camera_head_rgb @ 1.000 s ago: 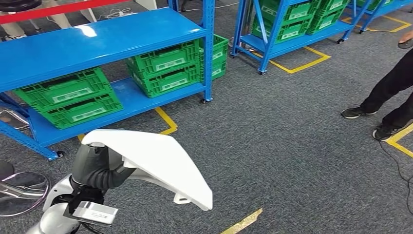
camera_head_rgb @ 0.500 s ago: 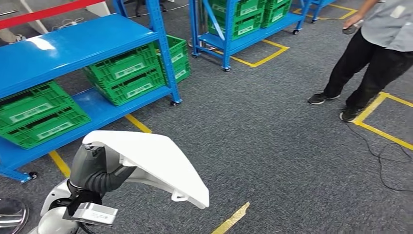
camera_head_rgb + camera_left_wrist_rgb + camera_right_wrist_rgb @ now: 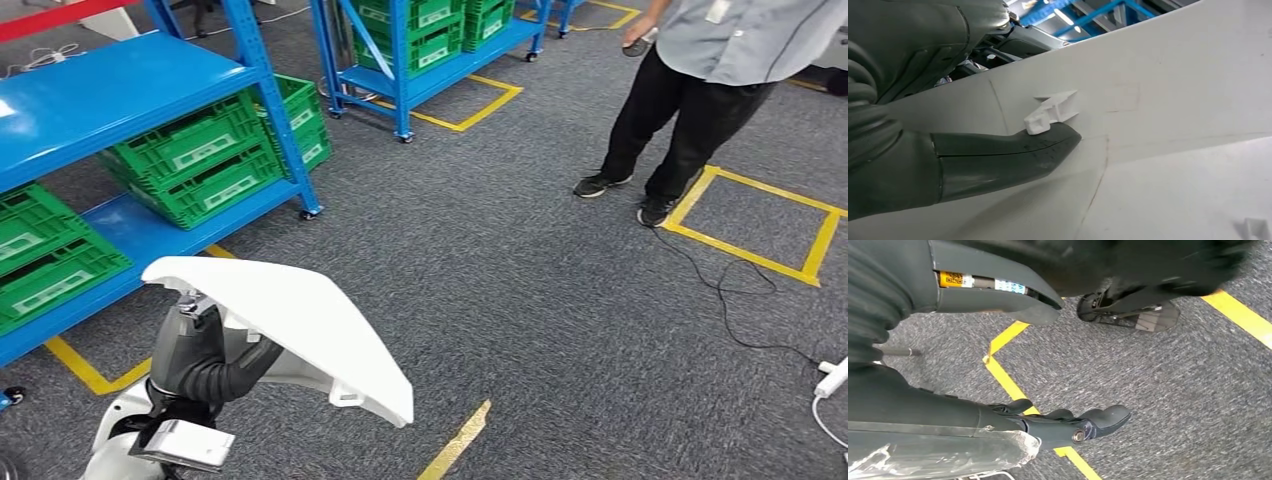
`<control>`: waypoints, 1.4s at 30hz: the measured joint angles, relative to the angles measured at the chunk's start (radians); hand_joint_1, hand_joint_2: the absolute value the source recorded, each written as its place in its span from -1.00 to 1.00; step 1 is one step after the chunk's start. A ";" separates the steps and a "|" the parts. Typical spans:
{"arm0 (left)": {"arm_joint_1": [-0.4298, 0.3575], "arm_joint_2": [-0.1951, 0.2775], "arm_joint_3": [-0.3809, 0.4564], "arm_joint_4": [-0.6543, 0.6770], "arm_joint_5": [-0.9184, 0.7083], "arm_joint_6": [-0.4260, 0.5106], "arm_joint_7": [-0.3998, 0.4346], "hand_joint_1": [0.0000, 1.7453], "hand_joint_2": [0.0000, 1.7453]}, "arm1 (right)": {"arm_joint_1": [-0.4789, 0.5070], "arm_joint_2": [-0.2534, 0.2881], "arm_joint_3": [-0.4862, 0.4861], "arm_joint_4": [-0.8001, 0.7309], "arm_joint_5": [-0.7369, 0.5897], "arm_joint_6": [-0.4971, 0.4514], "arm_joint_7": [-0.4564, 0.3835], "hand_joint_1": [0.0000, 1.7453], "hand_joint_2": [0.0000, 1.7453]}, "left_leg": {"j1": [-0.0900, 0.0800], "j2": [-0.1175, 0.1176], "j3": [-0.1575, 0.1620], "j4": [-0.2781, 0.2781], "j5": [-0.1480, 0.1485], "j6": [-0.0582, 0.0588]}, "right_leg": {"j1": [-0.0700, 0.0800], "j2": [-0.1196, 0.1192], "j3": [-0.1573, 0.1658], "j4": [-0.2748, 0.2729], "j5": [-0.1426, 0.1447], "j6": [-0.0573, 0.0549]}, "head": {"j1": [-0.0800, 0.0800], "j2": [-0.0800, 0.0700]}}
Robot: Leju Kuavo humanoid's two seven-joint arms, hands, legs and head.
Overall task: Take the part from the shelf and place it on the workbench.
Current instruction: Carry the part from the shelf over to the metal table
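Low at the left of my head view, the left hand (image 3: 205, 350) gripped the white part (image 3: 290, 325) from beneath, the panel lying over the hand like a roof. On the left wrist camera I saw the thumb (image 3: 1013, 155) pressed against the part's (image 3: 1158, 100) underside, just beside a small moulded clip (image 3: 1050, 112). Its long axis ran from upper left down to lower right, the narrow end pointing right. The right hand (image 3: 1068, 422) hung above grey carpet (image 3: 1173, 390), fingers loosely extended, holding nothing.
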State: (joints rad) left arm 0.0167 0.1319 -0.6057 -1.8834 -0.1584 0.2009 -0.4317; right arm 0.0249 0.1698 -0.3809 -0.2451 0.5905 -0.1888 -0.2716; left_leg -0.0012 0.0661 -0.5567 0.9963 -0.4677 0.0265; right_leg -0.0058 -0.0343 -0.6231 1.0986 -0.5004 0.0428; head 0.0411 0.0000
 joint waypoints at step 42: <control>0.033 -0.014 0.053 -0.003 0.106 -0.050 0.004 1.00 1.00 | 0.012 0.005 -0.033 -0.001 0.000 -0.016 0.008 -1.00 1.00 | 0.008 -0.055 -0.110 0.275 -0.148 -0.048 | 0.002 0.058 0.047 -0.093 0.031 -0.058 | -0.011 0.000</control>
State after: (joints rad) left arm 0.0499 0.1181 -0.5531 -1.8860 -0.0521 0.1510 -0.4278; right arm 0.0367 0.1751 -0.4135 -0.2464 0.5901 -0.2053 -0.2635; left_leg 0.0064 0.0110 -0.6663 1.2708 -0.6160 -0.0218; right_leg -0.0035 0.0237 -0.5760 1.0060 -0.4695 -0.0149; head 0.0303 0.0000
